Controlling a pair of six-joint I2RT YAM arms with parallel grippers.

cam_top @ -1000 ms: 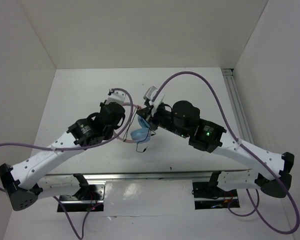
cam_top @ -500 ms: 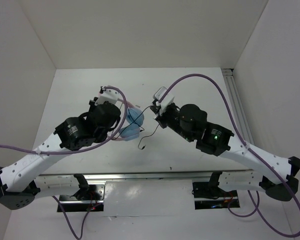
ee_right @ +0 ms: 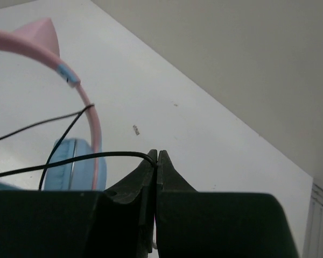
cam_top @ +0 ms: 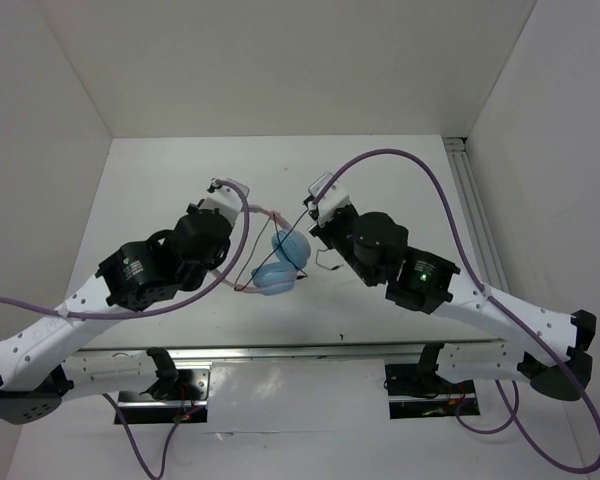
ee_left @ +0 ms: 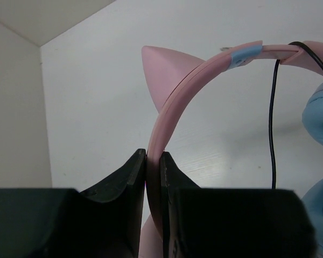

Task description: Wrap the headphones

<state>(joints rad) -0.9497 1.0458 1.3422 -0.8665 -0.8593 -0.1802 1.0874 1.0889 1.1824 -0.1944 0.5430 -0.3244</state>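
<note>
The headphones (cam_top: pixel 280 262) hang between my two grippers above the white table, with a pink cat-eared headband (ee_left: pixel 189 79) and light blue ear cups (cam_top: pixel 274 280). My left gripper (ee_left: pixel 153 157) is shut on the headband just below one cat ear; in the top view it (cam_top: pixel 246 228) is left of the cups. My right gripper (ee_right: pixel 157 155) is shut on the thin black cord (ee_right: pixel 97 156), which runs left past the headband (ee_right: pixel 92 115) and an ear cup (ee_right: pixel 70 165). In the top view the right gripper (cam_top: pixel 310 218) is just right of the cups. The cord (ee_left: pixel 273 134) crosses over the band.
Thick purple robot cables (cam_top: pixel 410 165) loop over both arms. White walls enclose the table (cam_top: pixel 160 180) on the left, back and right. A metal rail (cam_top: pixel 475 205) runs along the right edge. The arm bases sit on a rail at the near edge (cam_top: pixel 300 350).
The left arm has lifted the headphones a little, and the ear cups still hang between the grippers. The right gripper moved out to the right, holding the cord.
</note>
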